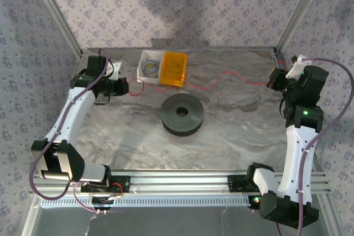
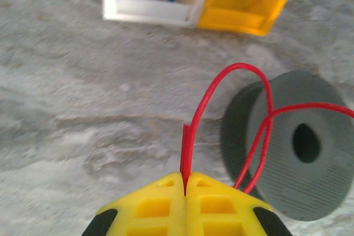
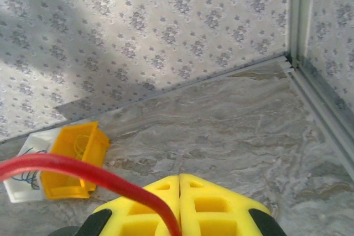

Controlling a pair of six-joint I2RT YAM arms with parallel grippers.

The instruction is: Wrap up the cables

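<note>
A thin red cable (image 1: 221, 75) stretches above the marble table from my left gripper (image 1: 130, 88) at the back left to my right gripper (image 1: 272, 79) at the back right. The left wrist view has the yellow fingers (image 2: 166, 203) of my left gripper (image 2: 185, 183) shut on one end of the cable (image 2: 238, 70), which loops up and crosses in front of the dark grey spool (image 2: 298, 153). My right gripper (image 3: 180, 179) is also shut, and the cable (image 3: 66, 167) runs across its left finger into the seam. The spool (image 1: 182, 114) lies flat mid-table, with no cable on it.
A white bin (image 1: 148, 64) holding blue and yellow wires and a yellow bin (image 1: 174, 68) stand side by side at the back, behind the spool. Aluminium frame posts (image 1: 287, 26) rise at the back corners. A rail (image 1: 182, 181) runs along the near edge.
</note>
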